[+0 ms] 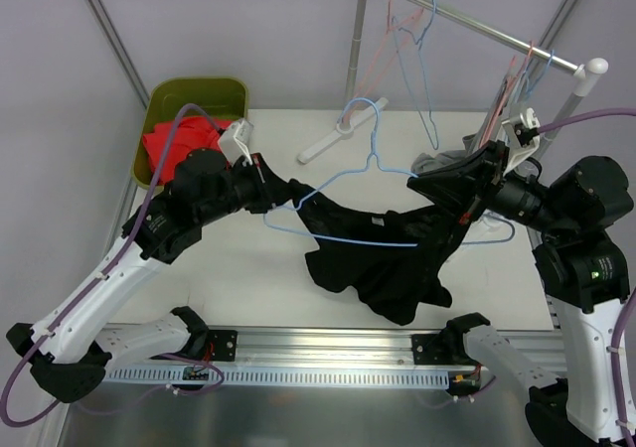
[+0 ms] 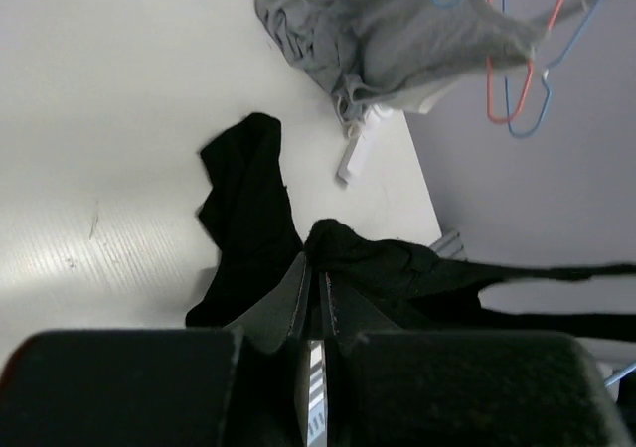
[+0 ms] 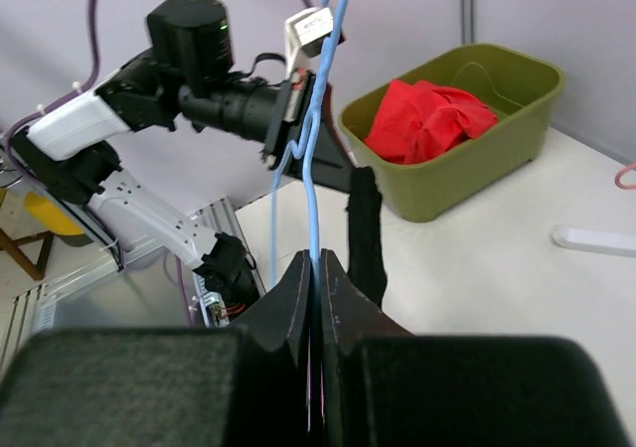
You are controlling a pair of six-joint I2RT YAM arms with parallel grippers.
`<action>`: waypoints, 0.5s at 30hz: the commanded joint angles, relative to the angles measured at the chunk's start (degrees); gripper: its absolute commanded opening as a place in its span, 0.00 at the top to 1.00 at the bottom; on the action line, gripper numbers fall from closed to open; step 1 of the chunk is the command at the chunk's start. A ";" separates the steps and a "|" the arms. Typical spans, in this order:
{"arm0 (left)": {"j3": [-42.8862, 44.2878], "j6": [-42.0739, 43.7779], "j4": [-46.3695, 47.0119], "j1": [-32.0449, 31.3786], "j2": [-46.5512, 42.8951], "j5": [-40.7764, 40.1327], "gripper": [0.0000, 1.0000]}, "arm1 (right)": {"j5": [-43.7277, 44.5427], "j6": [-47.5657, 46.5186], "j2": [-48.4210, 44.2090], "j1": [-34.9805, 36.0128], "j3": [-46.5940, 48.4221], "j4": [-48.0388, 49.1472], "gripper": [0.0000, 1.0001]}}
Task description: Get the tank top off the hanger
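Observation:
The black tank top (image 1: 383,268) hangs stretched between my two grippers above the table, its lower part hanging free. A light-blue wire hanger (image 1: 376,147) still runs through it. My left gripper (image 1: 288,197) is shut on the top's left edge; the left wrist view shows the fingers pinching black cloth (image 2: 368,258) at the gripper's tips (image 2: 316,260). At the hanger's right shoulder my right gripper (image 1: 419,179) is shut on the wire. In the right wrist view the blue wire (image 3: 310,189) rises from the closed tips (image 3: 318,258), with a black strap (image 3: 364,228) beside it.
A green bin (image 1: 199,91) with red cloth (image 1: 177,141) stands at the back left. A grey garment (image 1: 442,159) lies at the back right under a metal rack (image 1: 477,20) with several hangers. A white plastic piece (image 1: 323,147) lies on the table behind the hanger.

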 commanded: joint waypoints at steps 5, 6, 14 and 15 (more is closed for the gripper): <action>11.42 -3.48 -3.14 7.23 7.15 -4.42 1.00 | -9.92 1.63 -2.19 -0.42 1.13 10.38 1.00; 14.31 -2.96 -3.40 7.59 7.95 -4.42 1.00 | -10.82 1.63 -2.54 -0.42 0.34 10.12 1.00; 21.45 -7.07 -4.98 8.38 12.52 -9.87 1.00 | -7.77 -2.66 -6.58 -0.95 -1.25 3.44 1.00; 21.19 -7.60 -5.16 8.38 12.70 -10.22 1.00 | -6.18 -2.93 -7.02 -1.04 -1.42 3.09 1.00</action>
